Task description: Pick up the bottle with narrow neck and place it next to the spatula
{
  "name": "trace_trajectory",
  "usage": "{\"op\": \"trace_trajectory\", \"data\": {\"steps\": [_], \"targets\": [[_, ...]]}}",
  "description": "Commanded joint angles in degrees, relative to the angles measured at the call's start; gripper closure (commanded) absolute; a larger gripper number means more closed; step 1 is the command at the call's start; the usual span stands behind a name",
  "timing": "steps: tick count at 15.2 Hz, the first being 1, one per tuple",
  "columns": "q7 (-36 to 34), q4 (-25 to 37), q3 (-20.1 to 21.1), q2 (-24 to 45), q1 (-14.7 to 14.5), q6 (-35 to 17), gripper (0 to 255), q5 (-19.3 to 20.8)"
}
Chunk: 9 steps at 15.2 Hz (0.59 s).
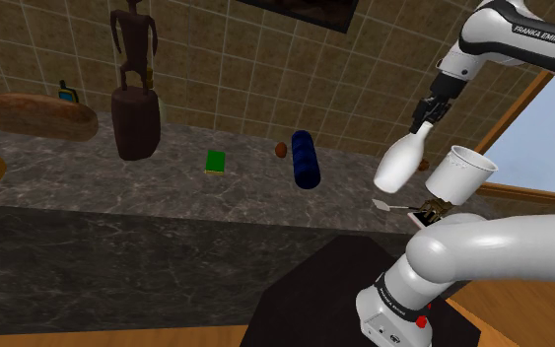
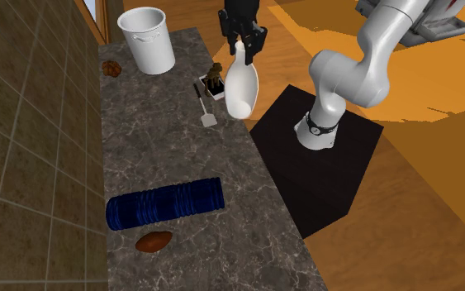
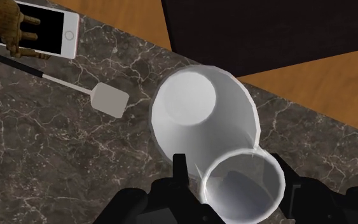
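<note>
One white bottle (image 2: pixel 242 87) clamped at neck in hand (image 2: pixel 243 51) | hangs lengthwise below hand | spatula (image 2: pixel 205 106) on surface (image 2: pixel 181 165), below hand, near bottle's base

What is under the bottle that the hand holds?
The marbled counter, near its edge, with the spatula lying to one side. The patch straight beneath the bottle is covered by it and cannot be seen.
</note>
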<state>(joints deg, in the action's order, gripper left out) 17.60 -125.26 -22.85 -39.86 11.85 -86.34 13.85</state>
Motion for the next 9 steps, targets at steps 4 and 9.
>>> {"op": "trace_trajectory", "data": {"steps": [4,9], "targets": [[-0.3,-4.5,-0.6,-1.0,0.4,-3.6,255,0.7],[-0.5,-8.7,-1.3,-1.6,0.7,-7.2,255,1.4]]}}
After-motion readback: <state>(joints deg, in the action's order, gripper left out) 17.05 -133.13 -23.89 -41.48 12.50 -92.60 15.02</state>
